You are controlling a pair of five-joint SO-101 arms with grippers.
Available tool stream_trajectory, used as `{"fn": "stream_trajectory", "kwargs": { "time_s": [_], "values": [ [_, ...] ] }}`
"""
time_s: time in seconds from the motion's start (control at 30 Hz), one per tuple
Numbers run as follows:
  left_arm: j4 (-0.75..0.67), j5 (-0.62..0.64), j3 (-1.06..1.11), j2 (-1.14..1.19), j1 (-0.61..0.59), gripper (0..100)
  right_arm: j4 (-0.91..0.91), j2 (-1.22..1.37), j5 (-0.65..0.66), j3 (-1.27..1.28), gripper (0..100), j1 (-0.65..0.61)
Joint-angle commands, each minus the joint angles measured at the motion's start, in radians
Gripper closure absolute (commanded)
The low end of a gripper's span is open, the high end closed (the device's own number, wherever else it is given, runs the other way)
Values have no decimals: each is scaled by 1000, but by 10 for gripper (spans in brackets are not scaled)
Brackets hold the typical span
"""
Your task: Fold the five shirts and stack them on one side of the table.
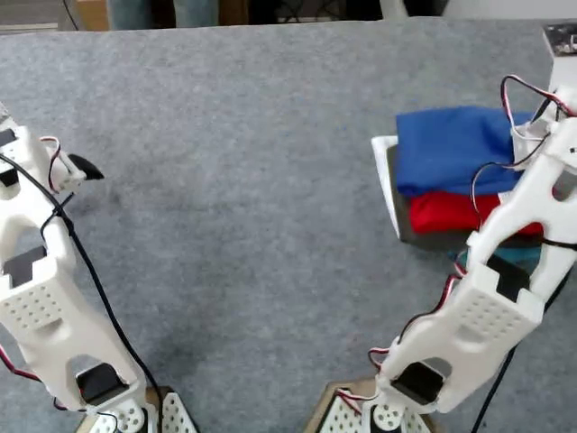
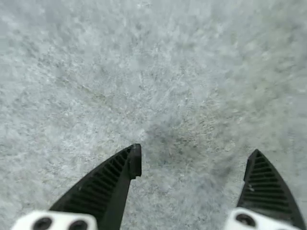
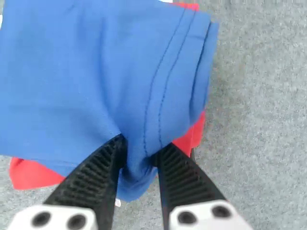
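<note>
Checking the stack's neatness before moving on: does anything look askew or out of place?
Yes. The blue shirt on top sits offset from the red shirt beneath it, and its edge is bunched where the right gripper pinches it between its fingers.

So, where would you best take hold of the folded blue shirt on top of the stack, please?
Take the blue shirt at its doubled, stitched edge, where the right tool pinches it. That edge overhangs the red shirt, so a finger can likely slip beneath; come in low from that side.
</note>
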Motion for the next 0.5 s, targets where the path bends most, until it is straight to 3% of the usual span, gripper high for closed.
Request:
{"fn": "stream_trajectory", "kwargs": {
  "time_s": [0.0, 0.2, 0.4, 0.47],
  "values": [
    [-5, -3, -61, 20, 15, 650, 5, -18, 9, -10, 984, 28],
    [-5, -3, -61, 38, 39, 650, 5, -16, 68, -8, 959, 31],
    [-11, -3, -61, 38, 33, 650, 5, -22, 69, -8, 650, 66],
    [-11, -3, -61, 38, 33, 650, 5, -22, 66, -16, 635, 71]
  ]
}}
